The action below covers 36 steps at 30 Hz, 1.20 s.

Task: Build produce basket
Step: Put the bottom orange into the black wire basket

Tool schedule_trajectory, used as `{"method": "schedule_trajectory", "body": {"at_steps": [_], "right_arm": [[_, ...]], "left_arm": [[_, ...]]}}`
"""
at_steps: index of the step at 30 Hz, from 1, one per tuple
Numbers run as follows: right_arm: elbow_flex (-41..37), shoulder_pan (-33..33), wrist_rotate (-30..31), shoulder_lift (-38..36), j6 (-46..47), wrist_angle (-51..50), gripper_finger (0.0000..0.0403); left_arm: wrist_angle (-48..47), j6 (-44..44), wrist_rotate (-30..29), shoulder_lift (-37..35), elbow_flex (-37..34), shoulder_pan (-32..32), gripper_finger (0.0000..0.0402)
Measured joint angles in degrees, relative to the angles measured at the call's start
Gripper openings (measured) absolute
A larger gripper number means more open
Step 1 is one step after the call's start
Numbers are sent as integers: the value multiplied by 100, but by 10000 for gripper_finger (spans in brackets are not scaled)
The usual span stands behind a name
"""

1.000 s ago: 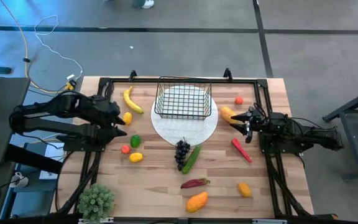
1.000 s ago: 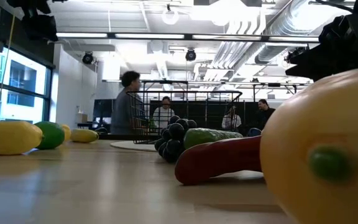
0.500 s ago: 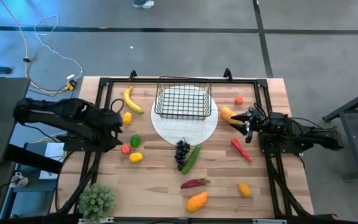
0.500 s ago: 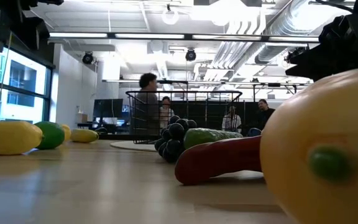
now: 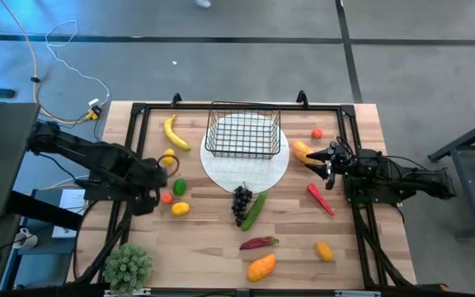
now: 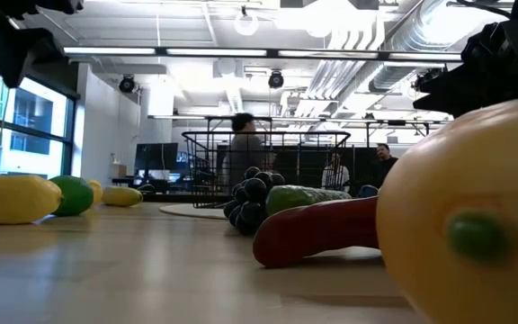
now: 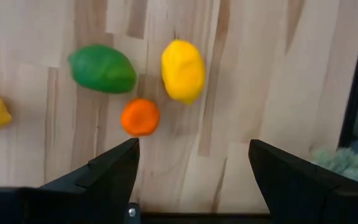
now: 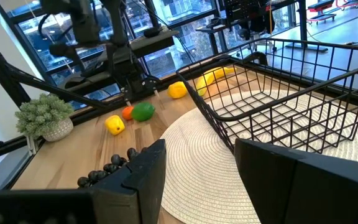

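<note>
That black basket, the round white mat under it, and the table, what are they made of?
The basket looks like thin metal wire with a black coating: an open grid you can see through. The round mat seems woven, perhaps fibre or plastic; it shows concentric ridges. The table looks like pale wood, with visible grain and joined planks.

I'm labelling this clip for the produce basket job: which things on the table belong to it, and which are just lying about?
Belongs to the job:
- black wire-mesh basket
- yellow toy banana
- dark toy grapes
- green toy cucumber
- green toy lime
- small orange-red toy tomato
- yellow toy lemon

Just lying about:
- round white woven plate
- green bushy potted plant
</note>
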Motion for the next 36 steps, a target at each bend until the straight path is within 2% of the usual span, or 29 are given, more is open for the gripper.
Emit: {"method": "schedule_trajectory", "body": {"at_steps": [10, 22, 28, 36], "right_arm": [[-1, -1, 2, 0, 1, -2, 173], [0, -2, 1, 4, 1, 0, 173], [-1, 0, 2, 7, 0, 0, 173], [-1, -1, 2, 7, 1, 0, 173]], "left_arm": [[2, 459, -616, 1184, 0, -531, 294], [38, 171, -858, 2400, 0, -510, 294], [560, 29, -884, 2476, 0, -477, 294], [425, -32, -985, 2471, -54, -213, 294]]}}
